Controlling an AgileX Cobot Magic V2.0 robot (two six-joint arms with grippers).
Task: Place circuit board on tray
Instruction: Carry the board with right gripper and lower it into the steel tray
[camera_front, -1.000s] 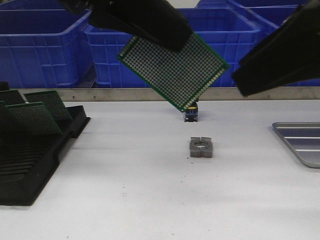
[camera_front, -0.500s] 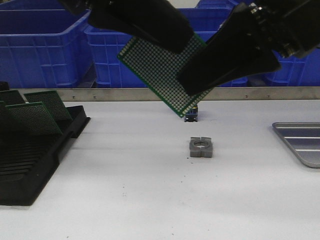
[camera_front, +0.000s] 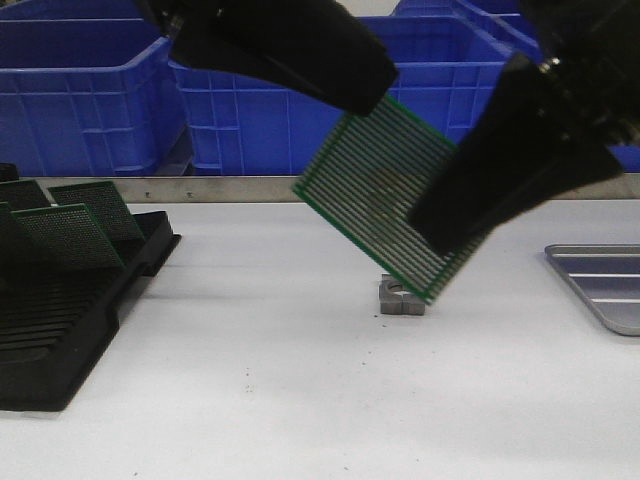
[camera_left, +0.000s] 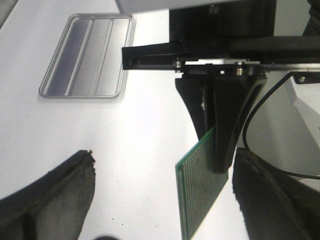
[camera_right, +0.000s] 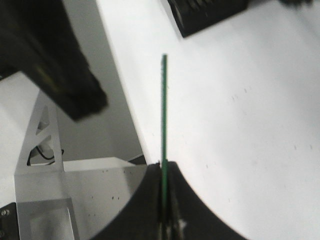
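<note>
Front view: we see one circuit board (camera_front: 385, 195) tilted in mid-air above the worktop (camera_front: 300, 380), the right gripper (camera_front: 445, 235) clamped on its lower corner, the left gripper (camera_front: 365, 90) at its top edge (whether it is gripping we cannot tell). One tray (camera_front: 600, 280) lies well to the right.

Left wrist view: those jaws stand apart.

Right wrist view: edge-on, a thin hold; a twist could drop it.
</note>
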